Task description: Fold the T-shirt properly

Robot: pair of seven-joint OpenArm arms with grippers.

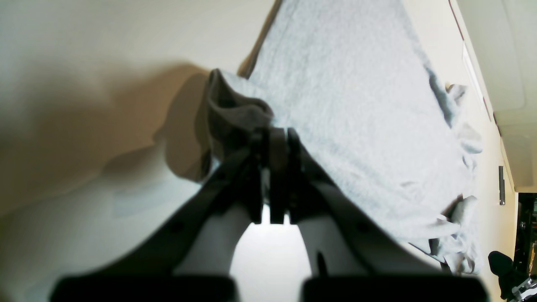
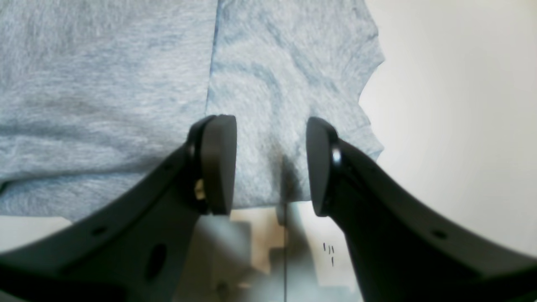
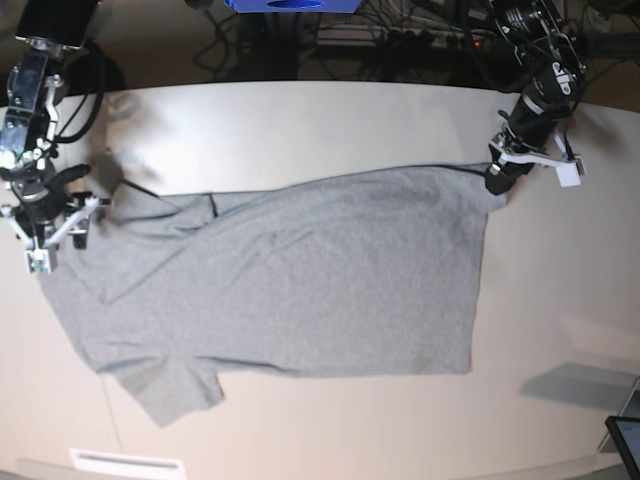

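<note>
The heather-grey T-shirt (image 3: 330,280) lies spread flat across the table, plain side up, with its hem toward the right and its sleeves toward the left. My left gripper (image 3: 497,178) is at the shirt's far right corner. In the left wrist view, the left gripper (image 1: 275,138) is shut on a bunched fold of the T-shirt (image 1: 356,105). My right gripper (image 3: 45,240) is at the far left sleeve. In the right wrist view, the right gripper (image 2: 270,163) stands open over the T-shirt (image 2: 105,84), one finger (image 2: 218,163) on each side of the sleeve edge.
The pale table (image 3: 300,120) extends behind and in front of the shirt. Cables and a blue object (image 3: 290,5) sit beyond its far edge. A dark screen corner (image 3: 628,440) shows at the lower right, and a white label (image 3: 125,462) lies near the front edge.
</note>
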